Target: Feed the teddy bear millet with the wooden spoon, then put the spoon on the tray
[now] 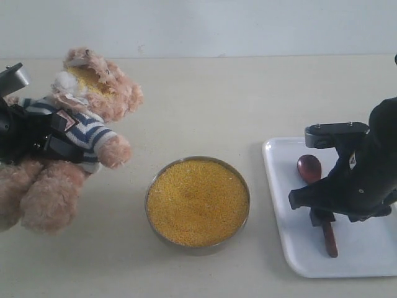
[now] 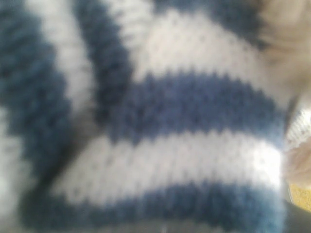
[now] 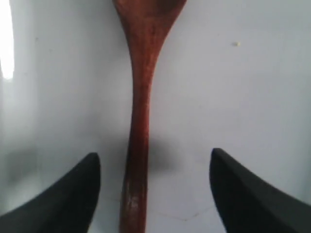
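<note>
The teddy bear (image 1: 87, 99) leans at the left, yellow grains stuck to its face. My left gripper (image 1: 37, 133) is clamped on its striped torso; the left wrist view is filled by the navy-and-white shirt (image 2: 170, 107) and shows no fingers. The millet (image 1: 197, 200) fills the round metal bowl (image 1: 149, 186) in the middle. On the white tray (image 1: 282, 205) at the right lies the wooden spoon (image 1: 309, 167), round end away from me. My right gripper (image 1: 321, 216) hovers over its handle. The right gripper (image 3: 154, 155) is open, fingers apart on either side of the spoon (image 3: 141, 97), not touching it.
The tray (image 3: 233, 97) runs off the right edge of the exterior view. A stray grain (image 3: 236, 44) lies on it. The pale tabletop (image 1: 248, 93) stretches behind the bowl to a light wall.
</note>
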Controlling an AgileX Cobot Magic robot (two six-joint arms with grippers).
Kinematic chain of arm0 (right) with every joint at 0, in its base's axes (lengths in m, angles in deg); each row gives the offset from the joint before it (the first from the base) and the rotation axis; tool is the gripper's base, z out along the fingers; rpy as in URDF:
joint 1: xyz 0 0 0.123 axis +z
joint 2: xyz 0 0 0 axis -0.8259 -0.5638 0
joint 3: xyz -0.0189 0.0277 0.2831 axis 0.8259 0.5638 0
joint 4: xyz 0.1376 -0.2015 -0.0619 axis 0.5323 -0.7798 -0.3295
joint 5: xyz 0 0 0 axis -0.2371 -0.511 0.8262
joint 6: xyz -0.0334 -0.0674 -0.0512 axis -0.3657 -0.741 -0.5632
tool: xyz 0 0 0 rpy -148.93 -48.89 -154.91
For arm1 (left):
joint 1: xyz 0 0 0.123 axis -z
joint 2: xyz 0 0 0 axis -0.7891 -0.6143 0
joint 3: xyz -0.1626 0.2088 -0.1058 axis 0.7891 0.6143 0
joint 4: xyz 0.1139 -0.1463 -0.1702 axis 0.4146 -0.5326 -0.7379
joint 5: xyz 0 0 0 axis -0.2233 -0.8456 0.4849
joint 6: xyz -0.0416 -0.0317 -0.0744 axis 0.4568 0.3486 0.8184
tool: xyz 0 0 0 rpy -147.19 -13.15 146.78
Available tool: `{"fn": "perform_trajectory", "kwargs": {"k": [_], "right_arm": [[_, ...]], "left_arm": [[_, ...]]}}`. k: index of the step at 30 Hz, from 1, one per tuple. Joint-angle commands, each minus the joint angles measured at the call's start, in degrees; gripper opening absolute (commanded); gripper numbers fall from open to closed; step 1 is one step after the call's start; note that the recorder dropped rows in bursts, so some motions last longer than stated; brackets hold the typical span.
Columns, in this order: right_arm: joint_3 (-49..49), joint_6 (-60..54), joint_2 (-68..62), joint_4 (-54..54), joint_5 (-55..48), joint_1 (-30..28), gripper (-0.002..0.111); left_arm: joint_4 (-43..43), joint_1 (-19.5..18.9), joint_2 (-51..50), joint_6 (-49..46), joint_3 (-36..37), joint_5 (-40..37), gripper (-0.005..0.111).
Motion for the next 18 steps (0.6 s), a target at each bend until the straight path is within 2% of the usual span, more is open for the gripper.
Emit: {"fn": "perform_trajectory", "kwargs": {"k": [1,7,13,18], "right_arm": [[0.11,2.01,0.53,-0.53,0.02,-0.23,0.078],[0.15,4.23,8.24,-0.1,-0.55,-0.23,0.078],[2.38,6.65,24.13,1.19,0.4,-0.23,0.078],[3.84,3.93,37.84,4.14,-5.27,-0.23,0.078]], "left_arm": [[-1.45,0.08,0.27,0.22,-0.1,1.57,0.004],[-1.59,0.08,-1.41,0.22,-0.1,3.12,0.004],[-3.69,0.08,-5.91,0.22,-0.23,5.38,0.004],[-5.03,0.08,-8.31,0.22,-0.23,9.42,0.004]]}}
